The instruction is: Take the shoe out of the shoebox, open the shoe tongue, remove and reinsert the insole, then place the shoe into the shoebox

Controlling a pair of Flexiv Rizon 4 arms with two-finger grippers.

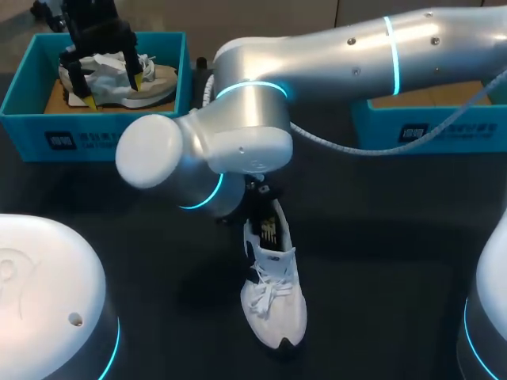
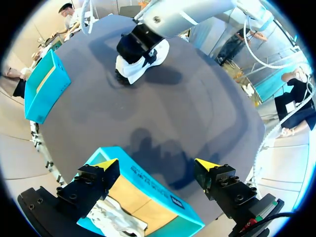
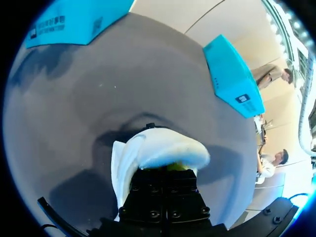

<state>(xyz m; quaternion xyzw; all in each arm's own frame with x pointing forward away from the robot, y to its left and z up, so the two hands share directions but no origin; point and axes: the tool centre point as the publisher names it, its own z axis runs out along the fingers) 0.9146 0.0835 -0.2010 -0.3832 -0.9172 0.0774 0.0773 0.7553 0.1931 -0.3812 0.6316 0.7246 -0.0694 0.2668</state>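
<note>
One pale shoe [image 1: 154, 79] inside left shoebox [image 1: 103, 138], one white shoe [image 1: 277, 309] on table [image 1: 396, 237].

Head view: fixed, high behind, looking down on the counter [image 1: 396, 222]. Left wrist view: just above one shoebox [image 2: 148, 181], facing across the counter. Right wrist view: close over the white shoe [image 3: 163, 148]. All share it.

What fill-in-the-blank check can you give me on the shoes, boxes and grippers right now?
1. The white sneaker at the right gripper lies on the ____, not in a box.
2. The left gripper hangs over the left shoebox with its fingers ____.
3. That shoebox holds another ____.
Missing words: table; open; shoe.
</note>
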